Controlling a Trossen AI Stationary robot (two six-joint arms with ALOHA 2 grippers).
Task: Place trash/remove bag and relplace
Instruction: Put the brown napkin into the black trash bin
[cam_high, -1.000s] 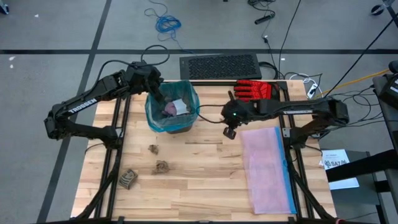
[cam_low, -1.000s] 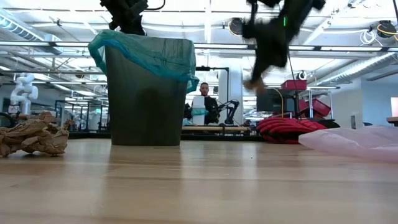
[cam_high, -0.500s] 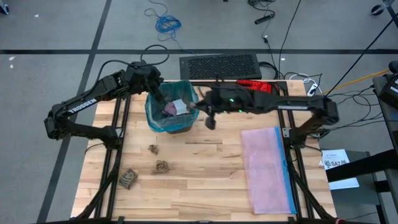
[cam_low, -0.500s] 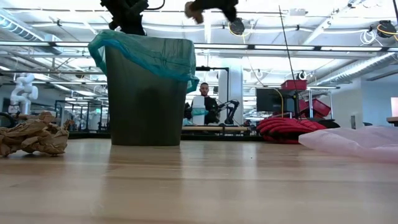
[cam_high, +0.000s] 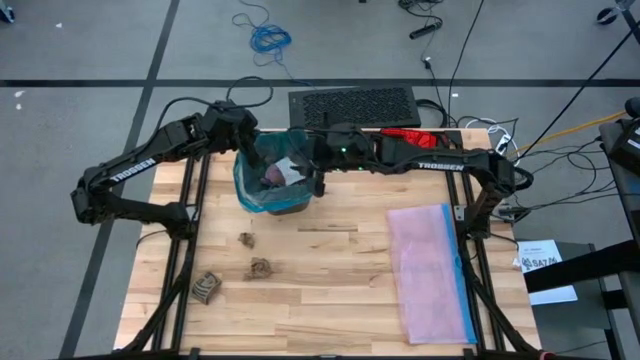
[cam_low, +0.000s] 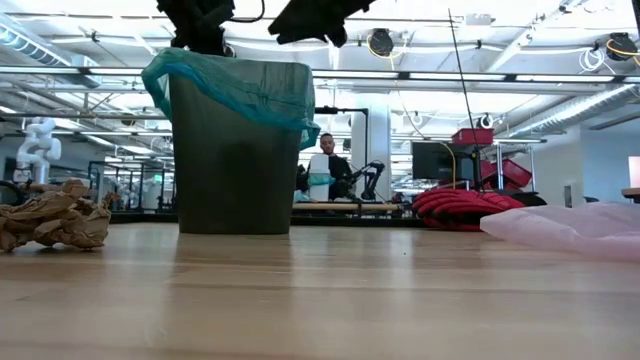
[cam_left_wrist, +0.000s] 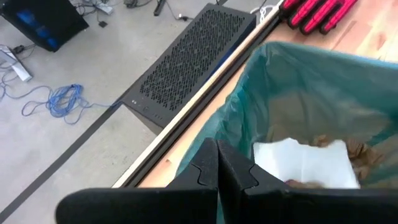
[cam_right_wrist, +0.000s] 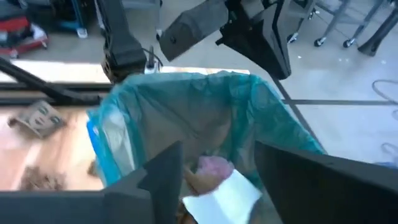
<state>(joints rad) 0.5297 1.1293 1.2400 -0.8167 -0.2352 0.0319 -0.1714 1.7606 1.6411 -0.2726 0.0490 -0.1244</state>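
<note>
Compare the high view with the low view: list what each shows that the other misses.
Only the high view shows the bin's contents, a white piece and a purple crumple, plus the right hand open over the bin. Only the low view shows the bin's dark wall and a seated person in the room behind. Both show the teal bag, the pink bag and a red glove.

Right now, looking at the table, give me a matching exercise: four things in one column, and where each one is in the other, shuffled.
Things:
1. right pincer
2. pink bag
3. brown paper wads
4. white piece

Places:
A. flat on the table's right side
B. inside the teal bag
C. open, over the bin's right rim
D. on the table in front of the bin

Pairs: 1-C, 2-A, 3-D, 4-B
</note>
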